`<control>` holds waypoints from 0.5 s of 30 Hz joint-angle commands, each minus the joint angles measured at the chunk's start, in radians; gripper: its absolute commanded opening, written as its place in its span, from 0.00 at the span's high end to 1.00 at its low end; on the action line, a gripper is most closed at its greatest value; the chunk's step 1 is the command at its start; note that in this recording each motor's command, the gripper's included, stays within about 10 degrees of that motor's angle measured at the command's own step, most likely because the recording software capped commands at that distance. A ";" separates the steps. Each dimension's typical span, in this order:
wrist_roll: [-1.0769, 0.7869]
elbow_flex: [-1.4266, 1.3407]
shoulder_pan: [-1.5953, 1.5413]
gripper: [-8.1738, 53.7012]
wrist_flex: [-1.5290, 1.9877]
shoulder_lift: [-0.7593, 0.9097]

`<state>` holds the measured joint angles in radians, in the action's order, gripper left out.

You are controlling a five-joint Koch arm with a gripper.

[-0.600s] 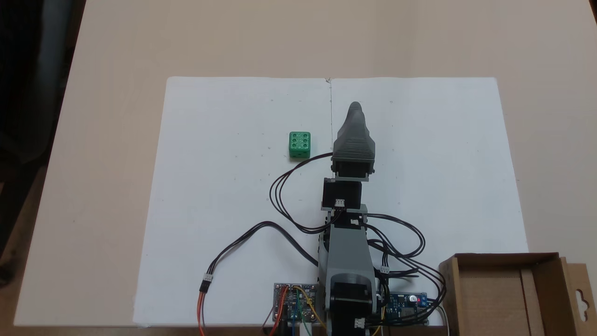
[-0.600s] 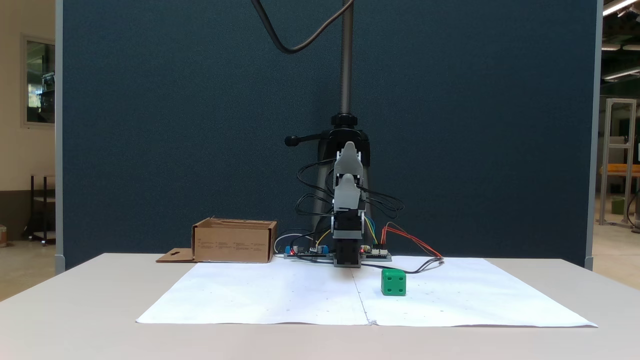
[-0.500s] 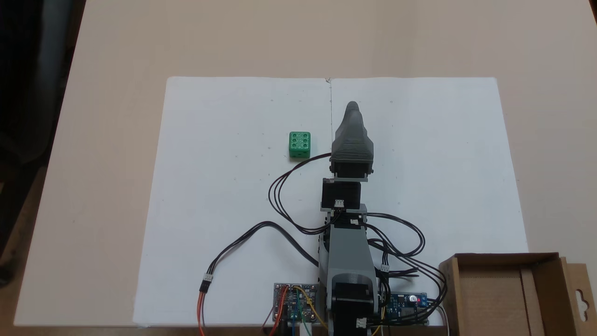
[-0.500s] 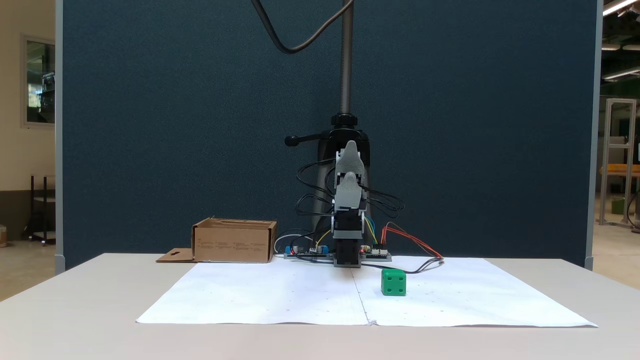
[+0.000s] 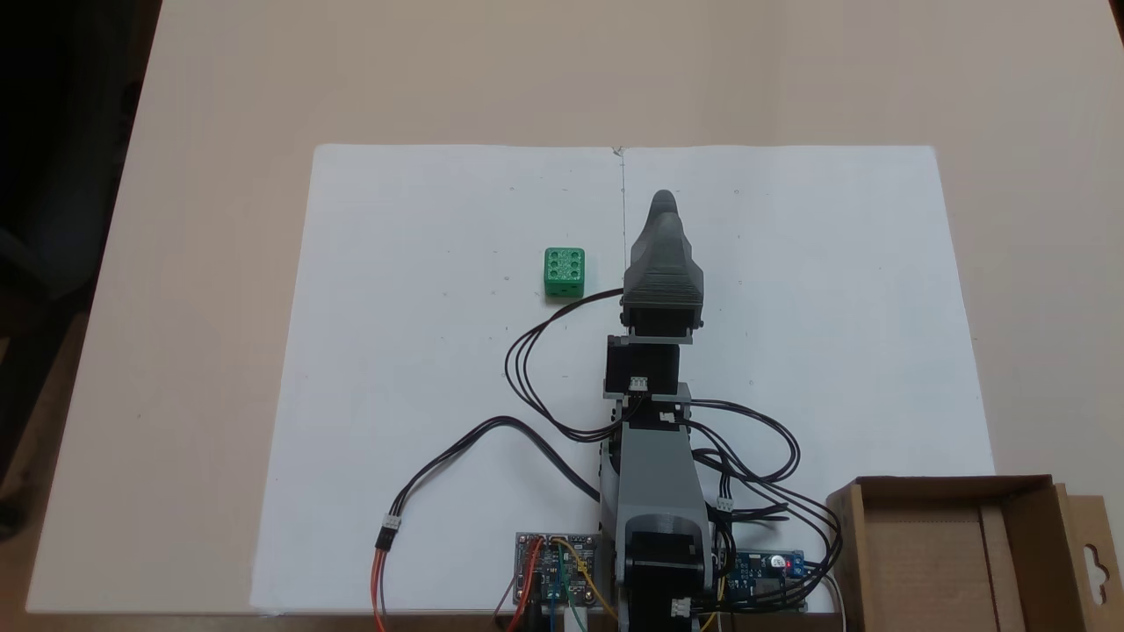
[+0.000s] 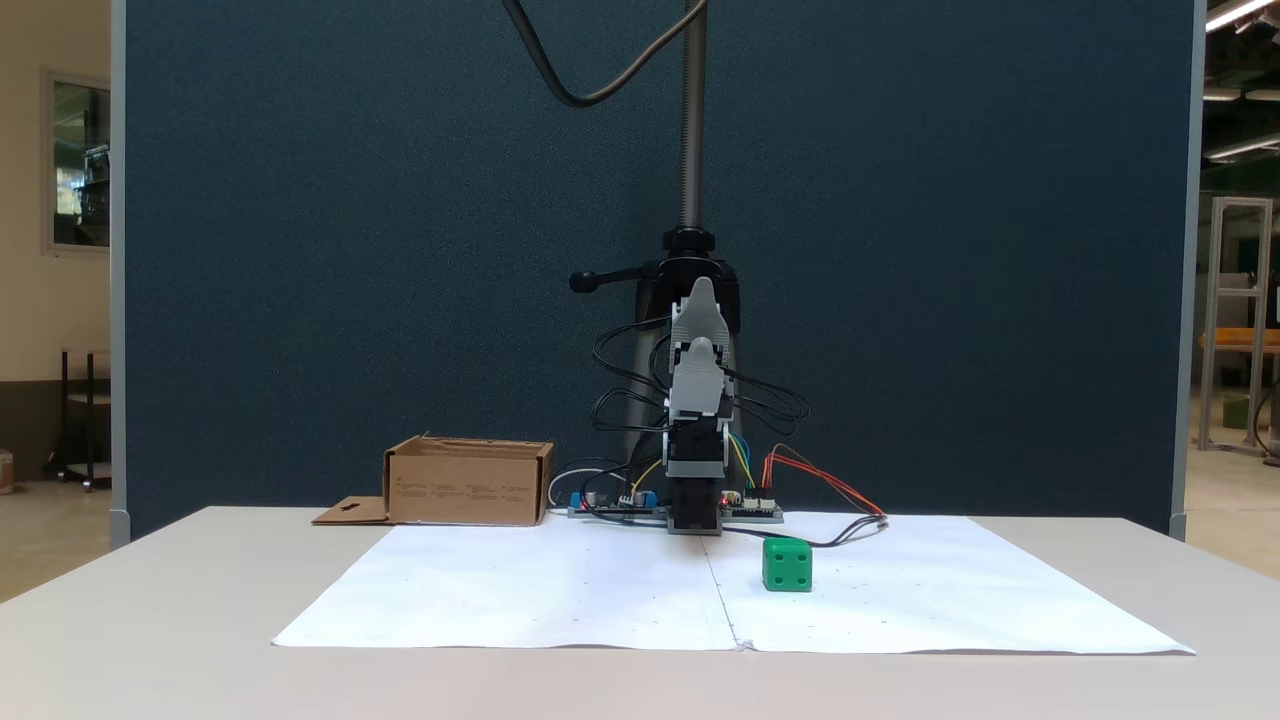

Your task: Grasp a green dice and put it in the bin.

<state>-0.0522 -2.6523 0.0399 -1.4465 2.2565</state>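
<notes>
White paper (image 5: 421, 369) covers the beige table (image 5: 202, 105). On it sits the green dice (image 5: 564, 272), six pips up, just left of the gripper (image 5: 664, 200) in the top-down fixed view and apart from it. The fingers are partly open. Beside the arm's base, the bin (image 6: 468, 482) stands at the paper's corner.

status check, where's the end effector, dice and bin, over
End effector raised above paper, partly open. Dice loose on paper, to its left in the top-down fixed view. Bin by arm base. Cables between.
</notes>
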 commanded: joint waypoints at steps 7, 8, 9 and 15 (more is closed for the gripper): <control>0.015 -0.175 0.011 0.18 -0.003 0.109; 0.015 -0.083 0.005 0.19 0.176 0.109; 0.015 -0.018 0.005 0.19 0.227 0.107; 0.015 0.210 0.017 0.18 0.619 0.107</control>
<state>-0.0522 -2.5479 0.0476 -0.9235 2.2565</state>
